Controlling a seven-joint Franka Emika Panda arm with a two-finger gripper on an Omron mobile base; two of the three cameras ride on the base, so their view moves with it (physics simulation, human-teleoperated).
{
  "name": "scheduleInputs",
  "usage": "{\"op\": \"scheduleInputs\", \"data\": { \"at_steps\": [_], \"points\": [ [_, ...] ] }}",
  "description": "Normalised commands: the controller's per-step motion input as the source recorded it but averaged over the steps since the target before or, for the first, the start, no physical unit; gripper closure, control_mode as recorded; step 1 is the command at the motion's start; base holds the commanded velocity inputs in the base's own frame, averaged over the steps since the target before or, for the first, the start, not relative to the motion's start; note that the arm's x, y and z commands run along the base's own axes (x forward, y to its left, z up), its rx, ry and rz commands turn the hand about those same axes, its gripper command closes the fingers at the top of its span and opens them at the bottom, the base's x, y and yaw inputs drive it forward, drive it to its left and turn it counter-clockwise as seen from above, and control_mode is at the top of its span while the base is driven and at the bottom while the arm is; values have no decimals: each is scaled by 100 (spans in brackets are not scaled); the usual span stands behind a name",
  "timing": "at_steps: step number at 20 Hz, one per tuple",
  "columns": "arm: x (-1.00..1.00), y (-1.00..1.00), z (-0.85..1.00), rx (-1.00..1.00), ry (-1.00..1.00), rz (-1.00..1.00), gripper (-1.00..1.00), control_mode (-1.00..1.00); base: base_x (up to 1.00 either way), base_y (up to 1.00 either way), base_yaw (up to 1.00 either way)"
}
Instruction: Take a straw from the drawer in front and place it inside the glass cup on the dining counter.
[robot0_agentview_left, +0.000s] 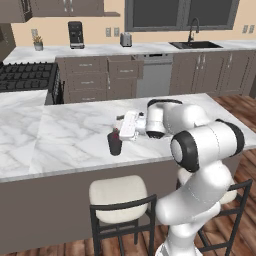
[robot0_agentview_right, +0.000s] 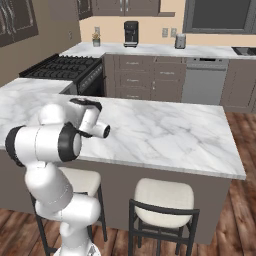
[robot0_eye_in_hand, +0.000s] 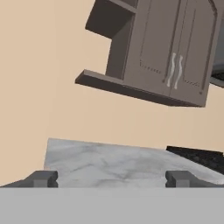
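The glass cup (robot0_agentview_left: 115, 145), a small dark tumbler, stands on the white marble dining counter (robot0_agentview_left: 65, 135) near its front edge. A short reddish streak, the straw (robot0_agentview_left: 116, 132), shows at the cup's mouth; the rest of its length I cannot make out. My gripper (robot0_agentview_left: 119, 126) lies sideways just above the cup, pointing left. In the hand view the gripper (robot0_eye_in_hand: 113, 179) is open, its fingertips (robot0_eye_in_hand: 43, 178) wide apart with nothing between them. At the back cabinets the drawer (robot0_agentview_left: 124, 67) stands pulled out. In the right base view my own arm hides the cup.
Two stools (robot0_agentview_left: 119, 192) (robot0_agentview_right: 162, 196) stand under the counter's front edge. A black stove (robot0_agentview_left: 25, 75) is at the back left. A coffee machine (robot0_agentview_left: 76, 34), a toaster (robot0_agentview_left: 126, 39) and a sink (robot0_agentview_left: 195, 44) line the rear worktop.
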Motion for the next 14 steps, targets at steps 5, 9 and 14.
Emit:
{"op": "scheduleInputs", "data": {
  "at_steps": [5,9,14],
  "points": [
    [-50,-26,100,-6,-4,-3,-100,-100,0,0,0],
    [-69,-30,100,-9,0,-6,-100,-100,0,0,0],
    [-83,-34,92,-17,0,-11,-100,-100,0,0,0]
  ]
}}
